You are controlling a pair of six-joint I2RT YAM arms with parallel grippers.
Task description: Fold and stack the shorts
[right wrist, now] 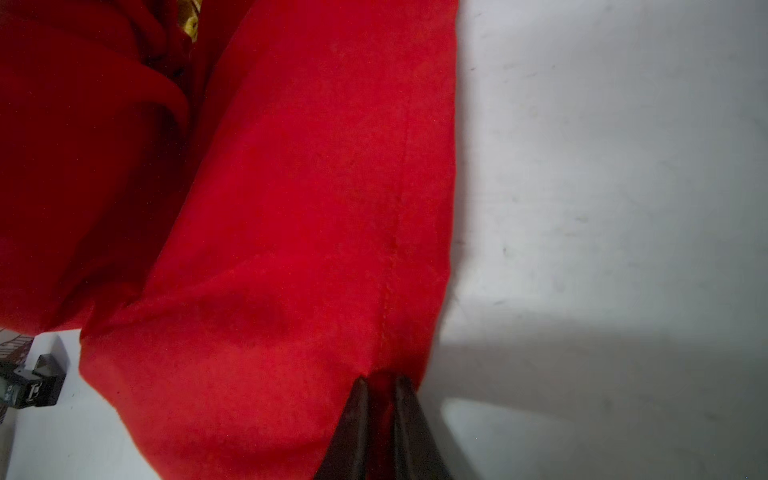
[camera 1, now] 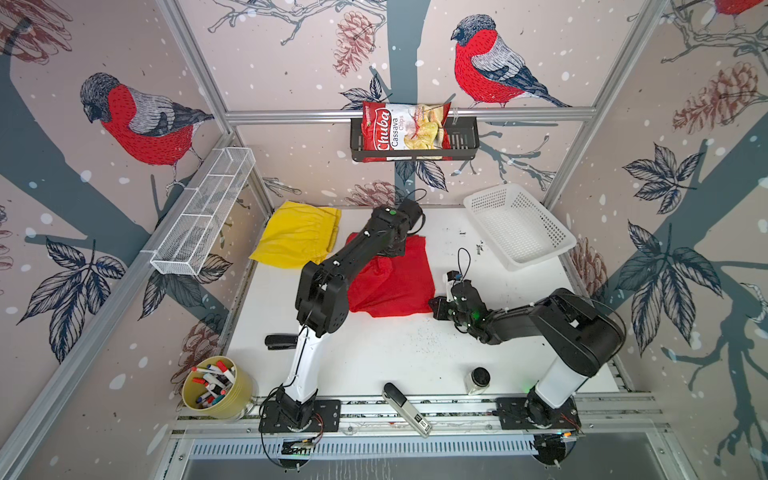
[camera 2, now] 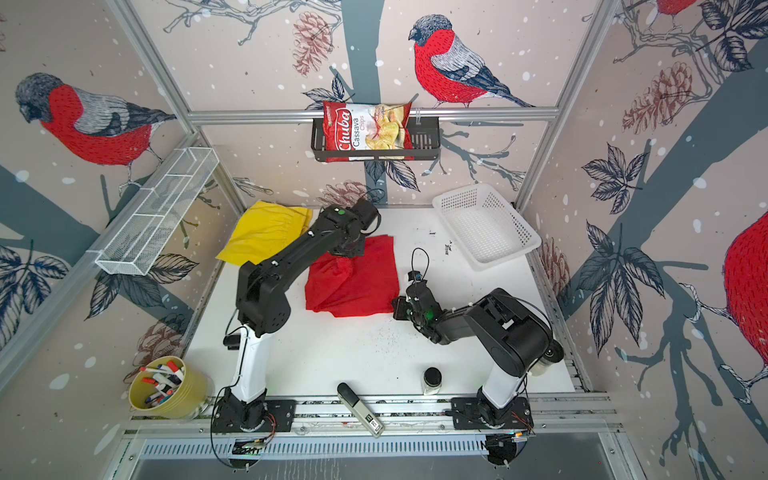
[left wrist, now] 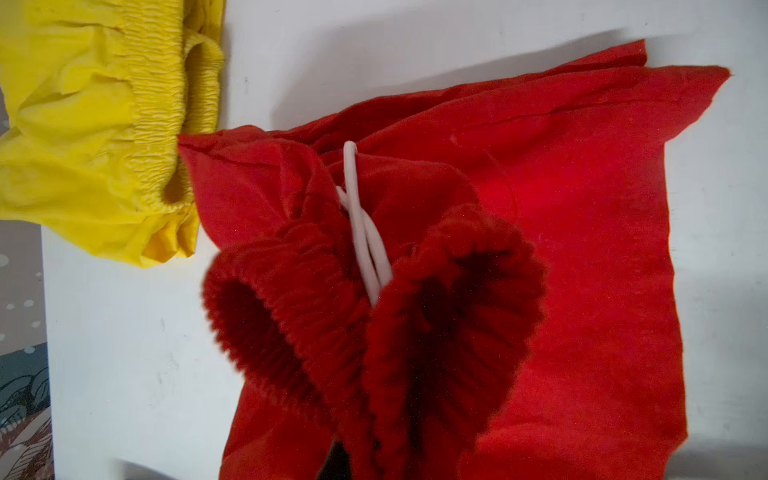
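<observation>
- Read the table in the top views as a clock face, with 12 at the back wall.
- The red shorts lie just past the centre, toward 12. Most of the fabric is spread flat, and the side toward 9 is bunched and raised.
- The left gripper sits at the 12 o'clock edge of the red shorts, tucked under its own wrist. In the left wrist view the gathered red waistband rises in two loops close to the lens, with the white drawstring between them. The pincer is clenched on that waistband, though its fingertips are hidden.
- The right gripper is at the 4 o'clock corner of the red shorts. Its two dark fingertips stand close together, pinching the hem of the red fabric between them, low against the table.
- The yellow shorts lie at about 10 o'clock, near the back-left corner, with the elastic waistband toward 3. In the left wrist view a red corner appears to touch the end of the yellow waistband.
- A white basket sits at 2 o'clock, well apart from both pairs.
- A red chips bag stands in a black rack on the back wall, beyond 12.
- A yellow cup of markers stands off the table's edge at 8 o'clock.
</observation>
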